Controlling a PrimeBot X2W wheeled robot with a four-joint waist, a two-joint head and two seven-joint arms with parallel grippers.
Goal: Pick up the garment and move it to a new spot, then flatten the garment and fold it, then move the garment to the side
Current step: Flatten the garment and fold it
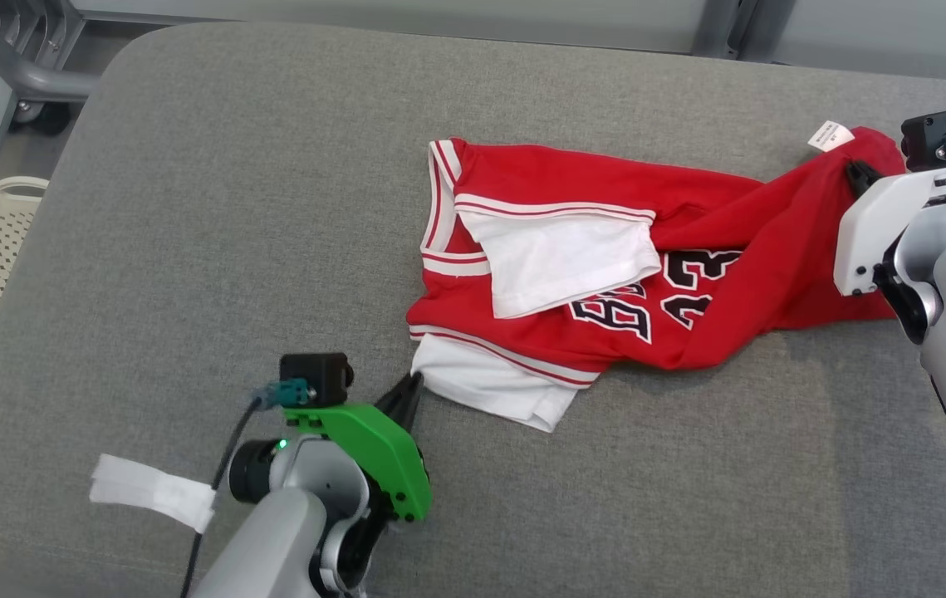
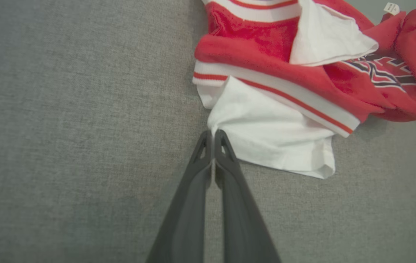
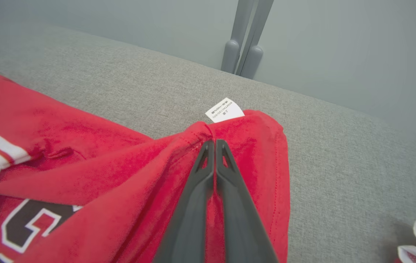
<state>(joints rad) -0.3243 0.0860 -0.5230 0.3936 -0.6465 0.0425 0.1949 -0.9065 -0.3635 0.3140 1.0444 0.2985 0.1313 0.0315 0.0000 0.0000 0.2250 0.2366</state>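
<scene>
**Both claws clenched on the garment, one at each end**

We begin at the left claw (image 1: pixel 410 389). Its two dark fingers are pressed together, and a small pucker of the white sleeve (image 2: pixel 266 142) runs in between their tips, so we judge that it is grasping the garment (image 1: pixel 572 178) by this corner. The right claw (image 1: pixel 857 172) is clenched in the same way on a ridge of red hem, just beside the white label (image 3: pixel 225 109).

Between the two claws the garment lies crumpled and slack on the grey desk (image 1: pixel 232 166). A second white sleeve is turned over the black letters.

We think the two grips are taken well apart on purpose. Pulling from opposite ends should open the folds when the cloth is lifted and carried to a new spot. Both holds are thin pinches at the edge, so the cloth could slip out.
</scene>
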